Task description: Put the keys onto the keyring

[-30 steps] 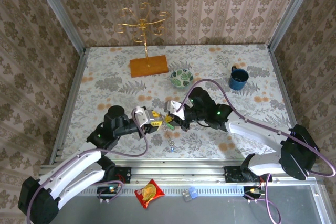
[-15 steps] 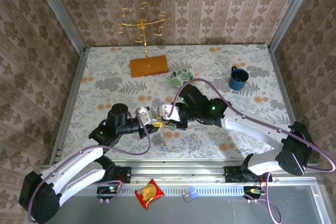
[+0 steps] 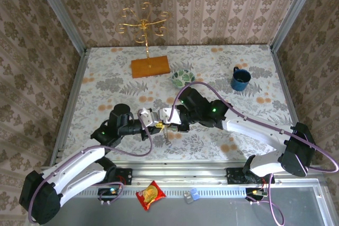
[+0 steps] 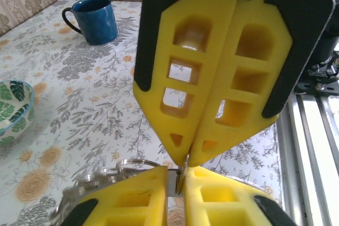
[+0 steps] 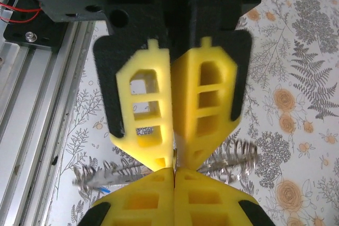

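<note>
Nipping the keyring [image 4: 124,162] now, left tool [image 4: 177,175], narrower than before.

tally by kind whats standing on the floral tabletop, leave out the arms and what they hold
blue ceramic mug: 1
green-and-white patterned bowl: 1
gold wire stand on a wooden base: 1
total: 3

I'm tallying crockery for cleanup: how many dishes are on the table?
2. A green-and-white patterned bowl sits far centre, right of the wooden stand base; a blue mug stands further right. The arms might hide something small beneath them.
</note>
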